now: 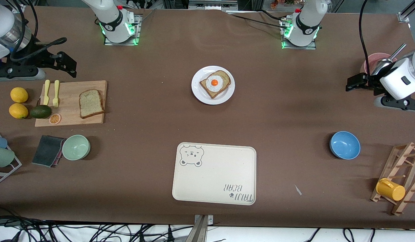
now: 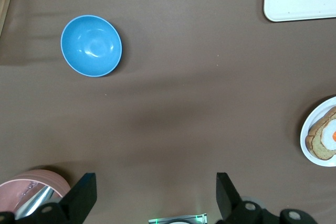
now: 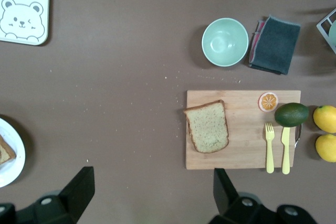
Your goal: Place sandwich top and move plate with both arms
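The plain bread slice (image 1: 91,103) lies flat on the cutting board (image 1: 71,103) toward the right arm's end of the tabletop (image 1: 143,111), well apart from the white plate (image 1: 213,85) holding the egg-topped slice (image 1: 215,83). The right pincer (image 1: 64,63) hangs spread and empty above the board's end. The left pincer (image 1: 357,81) hangs spread and empty beside the pink bowl (image 1: 375,64).

Left gripper (image 1: 352,82) raised at the left arm's end of the table, fingers spread wide, right gripper (image 1: 68,64) raised at the right arm's end, fingers spread wide
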Action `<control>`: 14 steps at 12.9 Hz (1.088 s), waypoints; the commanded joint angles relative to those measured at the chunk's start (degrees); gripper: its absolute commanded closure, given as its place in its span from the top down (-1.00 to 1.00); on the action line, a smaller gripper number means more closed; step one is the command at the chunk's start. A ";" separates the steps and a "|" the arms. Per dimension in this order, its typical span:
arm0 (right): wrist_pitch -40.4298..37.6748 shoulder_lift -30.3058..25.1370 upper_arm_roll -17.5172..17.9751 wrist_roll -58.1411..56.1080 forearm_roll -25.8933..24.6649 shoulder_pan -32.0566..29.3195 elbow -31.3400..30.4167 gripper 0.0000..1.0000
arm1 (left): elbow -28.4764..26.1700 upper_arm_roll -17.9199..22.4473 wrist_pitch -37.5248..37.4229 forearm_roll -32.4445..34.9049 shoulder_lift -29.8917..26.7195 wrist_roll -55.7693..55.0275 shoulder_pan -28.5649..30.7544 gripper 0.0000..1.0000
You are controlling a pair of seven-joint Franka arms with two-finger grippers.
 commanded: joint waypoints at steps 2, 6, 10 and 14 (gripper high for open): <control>-0.99 -0.11 0.35 -4.52 0.88 -0.47 0.21 1.00 | 0.90 0.02 -0.38 1.62 0.01 0.06 -0.13 1.00; -0.99 0.24 0.26 -5.95 0.88 -0.56 0.12 1.00 | 0.90 0.02 -0.55 1.62 0.01 0.06 -0.21 1.00; -0.91 0.33 0.26 -6.03 0.88 -0.47 0.03 1.00 | 0.90 0.02 -0.55 1.62 0.01 0.24 -0.21 1.00; -0.99 0.24 0.26 -6.03 0.88 -0.56 -0.05 1.00 | 0.90 0.02 -0.55 1.62 0.01 0.24 -0.13 1.00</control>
